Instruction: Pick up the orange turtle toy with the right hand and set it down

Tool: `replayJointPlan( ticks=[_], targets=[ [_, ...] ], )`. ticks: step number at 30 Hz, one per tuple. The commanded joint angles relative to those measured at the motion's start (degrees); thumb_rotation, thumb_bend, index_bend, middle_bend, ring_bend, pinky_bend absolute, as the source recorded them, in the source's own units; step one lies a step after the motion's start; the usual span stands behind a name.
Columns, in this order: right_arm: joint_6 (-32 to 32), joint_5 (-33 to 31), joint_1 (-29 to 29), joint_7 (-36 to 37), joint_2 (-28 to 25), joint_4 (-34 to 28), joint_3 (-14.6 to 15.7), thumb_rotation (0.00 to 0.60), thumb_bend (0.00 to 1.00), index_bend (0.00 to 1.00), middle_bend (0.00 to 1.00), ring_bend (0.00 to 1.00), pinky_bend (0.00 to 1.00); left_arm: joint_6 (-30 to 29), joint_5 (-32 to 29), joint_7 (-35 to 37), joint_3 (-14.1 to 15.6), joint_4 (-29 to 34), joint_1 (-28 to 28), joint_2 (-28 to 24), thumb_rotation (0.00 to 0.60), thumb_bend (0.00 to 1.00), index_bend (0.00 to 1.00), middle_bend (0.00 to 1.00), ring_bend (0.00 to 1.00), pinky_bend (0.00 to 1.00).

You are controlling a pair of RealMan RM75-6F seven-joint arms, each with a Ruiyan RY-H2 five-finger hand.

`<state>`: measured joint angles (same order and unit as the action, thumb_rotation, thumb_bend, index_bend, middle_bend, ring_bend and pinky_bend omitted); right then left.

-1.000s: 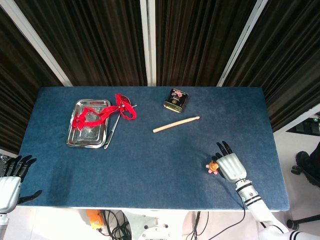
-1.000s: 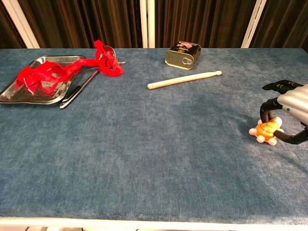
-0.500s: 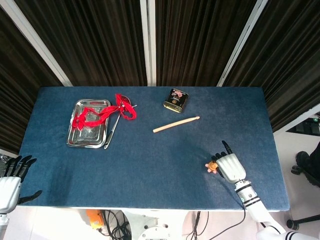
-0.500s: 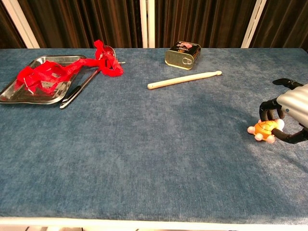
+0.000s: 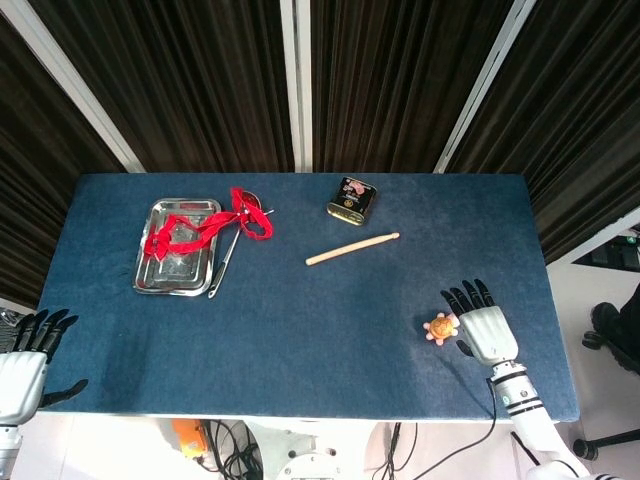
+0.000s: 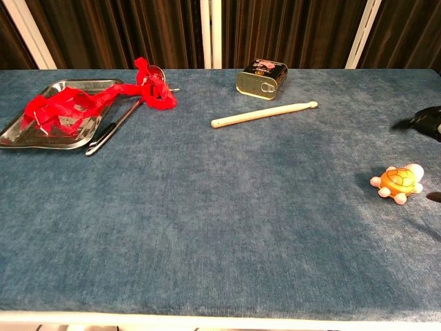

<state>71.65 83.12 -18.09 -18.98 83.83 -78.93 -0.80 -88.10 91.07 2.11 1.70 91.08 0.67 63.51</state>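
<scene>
- My right hand sits at the near right of the worktop, just right of the turtle. Its fingers are spread apart and hold nothing. Half a second ago they were curled around the toy, so I have just let go.
- The turtle rests flat on the cloth, upright on its feet, free of my hand. In the chest view the turtle stands alone, with only dark fingertips showing at the right edge of the frame, clear of it.
- Compared with a second ago, the toy lies a little further right than where I took hold of it. I judge that the pick and the set-down are both done and the task is all but finished. What is left is to draw the hand back without nudging the toy.
- My left hand hangs off the near left corner of the worktop, far left of the turtle, fingers apart and empty. It has not taken part.
- Further back and left of the turtle lies a wooden stick, untouched.
- Beyond the stick stands a small tin, also where it was.
- Far to the left of the turtle, at the back, a metal tray carries a red ribbon that spills over its right rim, with a ladle or strainer beside it. None of these have moved.
</scene>
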Motion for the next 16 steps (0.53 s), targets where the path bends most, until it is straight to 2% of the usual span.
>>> replayJointPlan(
  ticks=[1, 8, 13, 16],
  targets=[
    [2.8, 0.8, 2.2, 2.7, -2.3, -1.9, 0.8, 0.600, 0.02, 0.00, 0.00, 0.00, 0.00, -0.5, 0.4, -0.9, 0.0, 0.9, -0.2, -0.2, 0.600, 0.08, 0.15, 0.09, 0.00, 0.00],
    [15.3, 5.0, 10.7, 14.3, -8.4, -1.2, 4.2, 0.600, 0.03, 0.00, 0.00, 0.00, 0.00, -1.0, 0.9, -3.3, -0.1, 3.3, -0.1, -0.9, 0.600, 0.08, 0.15, 0.09, 0.00, 0.00],
    [23.5, 9.0, 15.4, 25.9, -8.9, 7.7, 5.8, 0.600, 0.03, 0.00, 0.00, 0.00, 0.00, -0.7, 0.9, -3.8, -0.2, 3.3, 0.1, -0.6, 0.600, 0.08, 0.15, 0.09, 0.00, 0.00],
    [25.7, 8.6, 17.3, 28.3, -8.4, 10.7, 5.3, 0.600, 0.03, 0.00, 0.00, 0.00, 0.00, -0.5, 0.7, -3.5, -0.1, 2.8, 0.1, -0.3, 0.600, 0.08, 0.15, 0.09, 0.00, 0.00]
  ],
)
